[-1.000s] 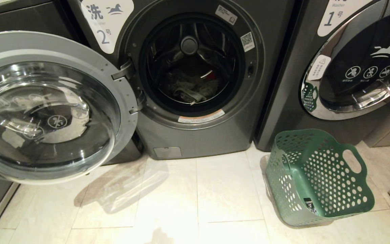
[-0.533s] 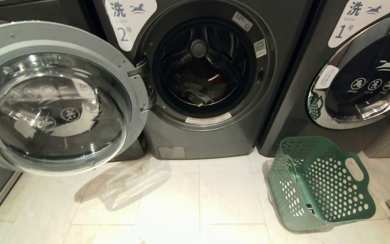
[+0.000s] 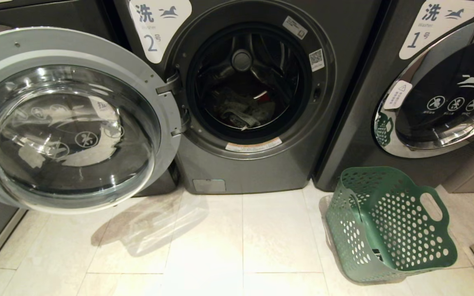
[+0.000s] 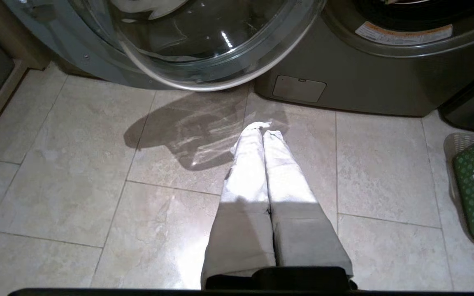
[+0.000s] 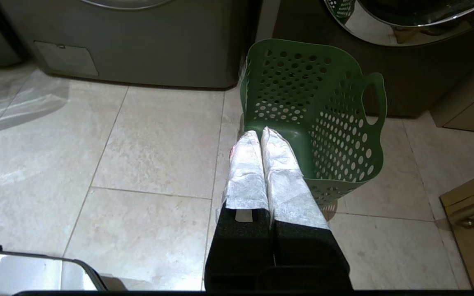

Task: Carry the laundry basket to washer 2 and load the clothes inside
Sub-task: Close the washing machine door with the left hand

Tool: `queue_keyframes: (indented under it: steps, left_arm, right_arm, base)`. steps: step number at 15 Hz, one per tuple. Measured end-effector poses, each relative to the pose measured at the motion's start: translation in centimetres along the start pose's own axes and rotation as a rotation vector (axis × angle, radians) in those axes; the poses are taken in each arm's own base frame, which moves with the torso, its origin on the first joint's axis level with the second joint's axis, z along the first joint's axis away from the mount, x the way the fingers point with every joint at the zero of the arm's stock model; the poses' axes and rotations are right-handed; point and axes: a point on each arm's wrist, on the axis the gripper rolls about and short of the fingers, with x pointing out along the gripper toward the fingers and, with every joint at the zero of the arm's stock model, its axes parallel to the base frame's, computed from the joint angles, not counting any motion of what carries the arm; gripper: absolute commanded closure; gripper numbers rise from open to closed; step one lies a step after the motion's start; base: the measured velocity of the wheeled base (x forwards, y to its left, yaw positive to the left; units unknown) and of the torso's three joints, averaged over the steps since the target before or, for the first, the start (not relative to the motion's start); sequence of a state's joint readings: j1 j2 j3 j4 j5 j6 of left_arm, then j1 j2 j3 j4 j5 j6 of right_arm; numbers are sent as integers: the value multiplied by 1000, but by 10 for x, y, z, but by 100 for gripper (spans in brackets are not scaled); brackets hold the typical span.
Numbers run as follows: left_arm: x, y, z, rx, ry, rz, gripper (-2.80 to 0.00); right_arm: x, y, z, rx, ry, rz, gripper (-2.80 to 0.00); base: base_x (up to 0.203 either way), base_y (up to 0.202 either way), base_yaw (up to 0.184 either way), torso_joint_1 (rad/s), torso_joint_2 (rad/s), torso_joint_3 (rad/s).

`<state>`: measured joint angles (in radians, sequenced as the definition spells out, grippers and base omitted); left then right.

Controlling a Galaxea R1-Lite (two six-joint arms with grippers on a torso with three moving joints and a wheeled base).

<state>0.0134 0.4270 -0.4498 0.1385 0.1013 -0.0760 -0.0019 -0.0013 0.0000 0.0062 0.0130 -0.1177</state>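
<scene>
Washer 2 (image 3: 261, 164) fills the middle of the head view, a dark grey front-loader with a white label (image 3: 159, 24) bearing a horse and the figure 2; its round door (image 3: 72, 119) is swung wide open toward the robot's left, the glass bowl facing outward and casting a shadow on the pale tiled floor (image 3: 220, 246); the drum mouth (image 3: 247, 82) stands unblocked. To the robot's right is the neighbouring washer labelled 1 (image 3: 438, 90), its chrome-ringed door closed and mirroring a scrap of green on its rim. The laundry basket (image 3: 389, 226) stands on the floor just in front of that second washer, near the seam between the two machines; it is green, pierced with round holes, tilted a little, and one cut-out handle faces the robot's right; its inside looks bare of cloth in the head and right wrist views. The clothes (image 3: 241, 111) lie at the bottom of the drum of washer 2: a grey patterned piece in front, a small patch of red behind it; no other colour can be made out in there. The left gripper (image 4: 263, 130) hangs over the bare tiles in front of washer 2, its cloth-wrapped fingers pressed together and holding nothing; the right gripper (image 5: 260, 132) hangs at the basket's near wall, fingers likewise pressed together and empty.
</scene>
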Motion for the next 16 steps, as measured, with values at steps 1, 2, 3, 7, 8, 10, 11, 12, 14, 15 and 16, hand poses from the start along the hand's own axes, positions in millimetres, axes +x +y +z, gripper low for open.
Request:
queue_keyframes:
  steps: [1, 2, 3, 7, 8, 10, 11, 12, 14, 15, 16]
  left_arm:
    - [-2, 0, 0, -7, -9, -10, 0]
    - [-2, 0, -1, -6, -10, -20, 0]
    - [-2, 0, -2, -3, -3, -22, 0]
    - [-2, 0, -2, 14, -4, -24, 0]
    - [-2, 0, -3, 15, -2, -25, 0]
    - [-3, 0, -5, 15, 0, -29, 0]
    - [-3, 0, -6, 16, 1, -28, 0]
    - [-3, 0, -7, 17, 1, -26, 0]
    - [-4, 0, -8, 18, 0, -25, 0]
    - [-4, 1, -11, 19, 8, -25, 0]
    - [-4, 1, -15, 23, 25, -24, 0]
  right_arm:
    - [0, 0, 0, 0, 0, 0, 0]
    - [0, 0, 0, 0, 0, 0, 0]
    - [0, 0, 0, -2, 0, -1, 0]
    - [0, 0, 0, -1, -1, -1, 0]
    - [0, 0, 0, -2, -1, -2, 0]
    - [0, 0, 0, -2, -1, -1, 0]
    - [0, 0, 1, -2, -2, -1, 0]
    - [0, 0, 1, -3, -2, -2, 0]
    - [0, 0, 0, -2, -2, -1, 0]
    - [0, 0, 1, -3, -2, -1, 0]
    - [0, 0, 0, -2, -2, -2, 0]
  base:
    - [-92, 0, 14, 2, 5, 5]
    - [-86, 0, 3, -2, 7, 3]
    - [-95, 0, -10, 2, -1, 2]
    - [-86, 0, 0, 3, -2, 1]
    - [-81, 0, -16, 2, 3, 0]
    - [-80, 0, -11, 5, 6, 0]
    - [-77, 0, -22, 2, 4, 2]
    - [-81, 0, -14, -2, 3, 3]
    - [-79, 0, -10, 3, 4, -1]
    - [0, 0, 0, 0, 0, 0]
    - [0, 0, 0, 0, 0, 0]
